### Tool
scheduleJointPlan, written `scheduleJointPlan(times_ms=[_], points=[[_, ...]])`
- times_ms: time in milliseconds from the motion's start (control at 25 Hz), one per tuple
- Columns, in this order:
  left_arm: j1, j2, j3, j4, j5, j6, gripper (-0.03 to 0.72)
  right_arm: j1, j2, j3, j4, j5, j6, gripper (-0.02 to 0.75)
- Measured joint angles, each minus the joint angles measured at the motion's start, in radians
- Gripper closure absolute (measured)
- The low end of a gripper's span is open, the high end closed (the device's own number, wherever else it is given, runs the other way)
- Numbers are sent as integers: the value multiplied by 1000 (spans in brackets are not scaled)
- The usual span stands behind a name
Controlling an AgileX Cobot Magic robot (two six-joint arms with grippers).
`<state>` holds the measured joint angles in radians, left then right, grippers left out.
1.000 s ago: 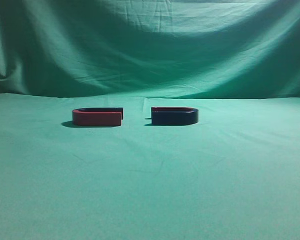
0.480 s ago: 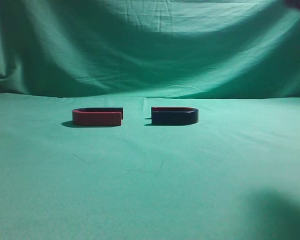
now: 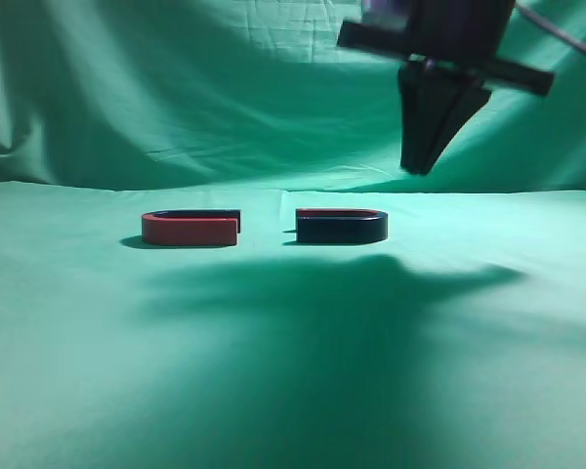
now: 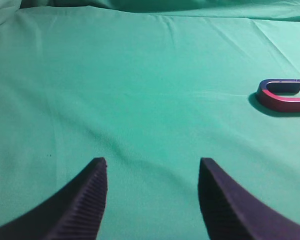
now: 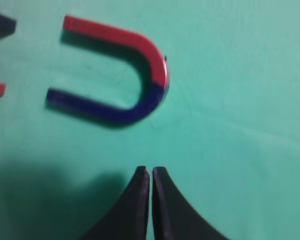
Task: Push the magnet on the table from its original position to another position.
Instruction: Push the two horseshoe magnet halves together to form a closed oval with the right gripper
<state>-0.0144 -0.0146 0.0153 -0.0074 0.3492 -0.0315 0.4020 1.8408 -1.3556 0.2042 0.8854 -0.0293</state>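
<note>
The magnet [image 3: 341,227], a flat U shape with a dark navy front arm and a thin red rear arm, lies on the green table [image 3: 293,371] just right of centre. In the right wrist view it [image 5: 115,75] lies ahead of and left of my fingertips. My right gripper [image 3: 422,164] is shut and empty. It hangs in the air above and to the right of the magnet, fingers pointing down. My left gripper [image 4: 152,165] is open and empty over bare cloth and does not show in the exterior view.
A second U-shaped magnet [image 3: 189,228] with a red front lies left of the task magnet, their open ends facing each other. It also shows in the left wrist view [image 4: 284,96]. A draped green backdrop [image 3: 225,88] rises behind the table. The arm's shadow [image 3: 313,313] falls across the cloth.
My right arm has come into the exterior view from the upper right and now hangs above the magnet. Its shadow has spread over the cloth. Neither magnet has moved.
</note>
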Motion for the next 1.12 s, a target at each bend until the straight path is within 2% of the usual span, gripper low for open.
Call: scheduleJointPlan(times_ms=[360, 640, 1120], points=[[0, 0, 0, 0, 0, 0, 316, 0, 267, -252, -60, 58, 30, 738], [0, 0, 0, 0, 0, 0, 316, 2, 308, -285, -52, 41, 30, 738], [0, 0, 0, 0, 0, 0, 316, 70, 308, -298, -48, -21, 30, 738]])
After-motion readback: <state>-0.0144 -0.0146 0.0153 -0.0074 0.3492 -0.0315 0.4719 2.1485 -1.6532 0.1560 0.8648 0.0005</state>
